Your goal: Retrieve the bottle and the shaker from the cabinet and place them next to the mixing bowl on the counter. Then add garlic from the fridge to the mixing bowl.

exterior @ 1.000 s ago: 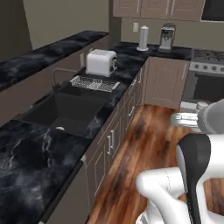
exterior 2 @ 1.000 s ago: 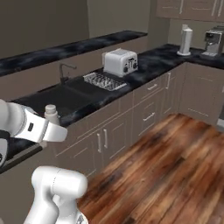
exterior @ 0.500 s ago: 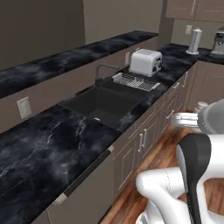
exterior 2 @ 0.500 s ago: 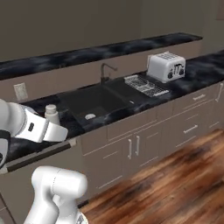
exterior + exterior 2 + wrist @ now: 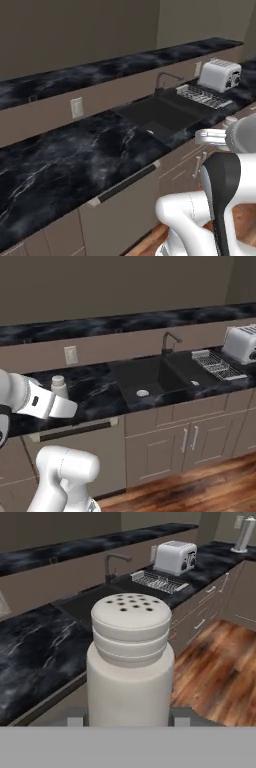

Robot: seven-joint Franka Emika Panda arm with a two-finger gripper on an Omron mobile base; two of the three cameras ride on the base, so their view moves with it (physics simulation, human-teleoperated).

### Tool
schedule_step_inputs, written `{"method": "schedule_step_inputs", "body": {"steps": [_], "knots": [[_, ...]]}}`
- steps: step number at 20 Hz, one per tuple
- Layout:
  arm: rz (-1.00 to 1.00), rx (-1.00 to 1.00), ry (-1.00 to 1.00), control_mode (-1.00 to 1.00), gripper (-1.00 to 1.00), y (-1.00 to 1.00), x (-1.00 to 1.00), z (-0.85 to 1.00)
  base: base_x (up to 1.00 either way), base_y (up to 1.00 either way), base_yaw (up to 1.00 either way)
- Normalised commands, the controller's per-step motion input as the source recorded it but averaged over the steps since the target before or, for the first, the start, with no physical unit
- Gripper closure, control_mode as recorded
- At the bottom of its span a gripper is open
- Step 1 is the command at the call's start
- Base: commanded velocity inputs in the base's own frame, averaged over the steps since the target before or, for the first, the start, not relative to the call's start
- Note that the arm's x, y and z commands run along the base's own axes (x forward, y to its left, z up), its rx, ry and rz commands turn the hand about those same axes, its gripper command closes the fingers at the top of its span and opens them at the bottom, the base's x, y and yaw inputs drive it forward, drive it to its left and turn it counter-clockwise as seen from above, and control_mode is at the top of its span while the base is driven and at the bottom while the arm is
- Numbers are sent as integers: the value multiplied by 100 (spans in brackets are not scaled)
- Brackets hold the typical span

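An off-white shaker (image 5: pixel 130 662) with a rounded, holed top stands upright between my fingers, close in the hand view. My gripper (image 5: pixel 129 718) is shut on its lower body. From the right base view, the shaker (image 5: pixel 59 386) rises above my gripper (image 5: pixel 61 400), held in the air in front of the black marble counter (image 5: pixel 100 391). This counter (image 5: pixel 75 160) runs along the wall past a sunken sink. The bottle, the cabinet, the mixing bowl, the garlic and the fridge are out of view.
A black sink (image 5: pixel 150 378) with a faucet (image 5: pixel 169 342) sits in the counter. Right of it are a dish rack (image 5: pixel 216 365) and a white toaster (image 5: pixel 220 75). A raised black ledge (image 5: pixel 100 70) runs behind. Wooden floor (image 5: pixel 220 667) lies in front of the base cabinets.
The whole scene has shifted: the base has moved, so sink and toaster now sit further right in both base views. The shaker stays in my gripper.
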Motion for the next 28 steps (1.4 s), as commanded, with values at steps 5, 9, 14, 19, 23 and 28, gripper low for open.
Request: {"method": "schedule_step_inputs", "body": {"steps": [5,9,14,19,23,28], "knots": [[0,0,0,100,100,0,0,0,0,28,48],[0,0,0,100,100,0,0,0,4,19,49],[0,0,0,100,100,0,0,0,25,-3,33],[0,0,0,100,100,0,0,0,44,-33,-20],[0,0,0,100,100,0,0,0,48,-42,-52],[0,0,0,100,100,0,0,0,54,-30,-59]]}}
